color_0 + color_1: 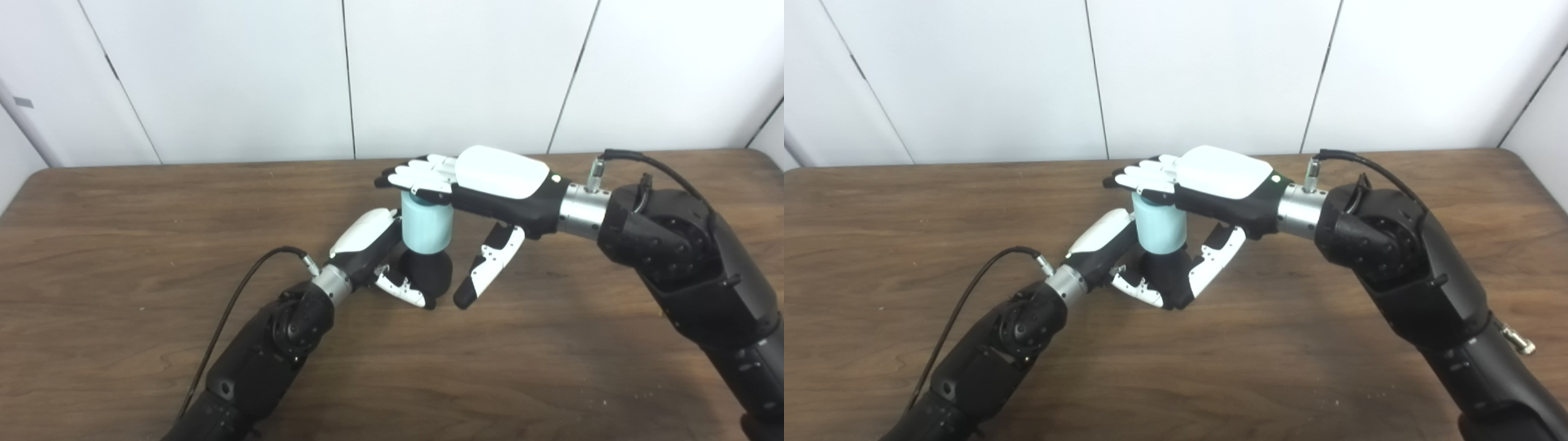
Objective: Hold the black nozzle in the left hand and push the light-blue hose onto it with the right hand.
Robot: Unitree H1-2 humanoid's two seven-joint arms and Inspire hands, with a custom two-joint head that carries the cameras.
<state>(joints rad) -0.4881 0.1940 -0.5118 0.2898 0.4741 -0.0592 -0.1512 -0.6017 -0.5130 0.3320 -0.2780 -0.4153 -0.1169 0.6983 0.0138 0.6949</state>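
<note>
Here the left robot hand (380, 254) clasps the rounded black nozzle (429, 272) on the brown wooden tabletop (122, 245), while the right robot hand (484, 177), flat and open, presses atop the short light-blue hose (427, 226), which looks light and pliable.

Light-blue hose (427, 226), black nozzle (427, 271), brown wood-grain table (122, 245)

Upright light-blue hose (427, 228) sits atop the black nozzle (427, 272).
</note>
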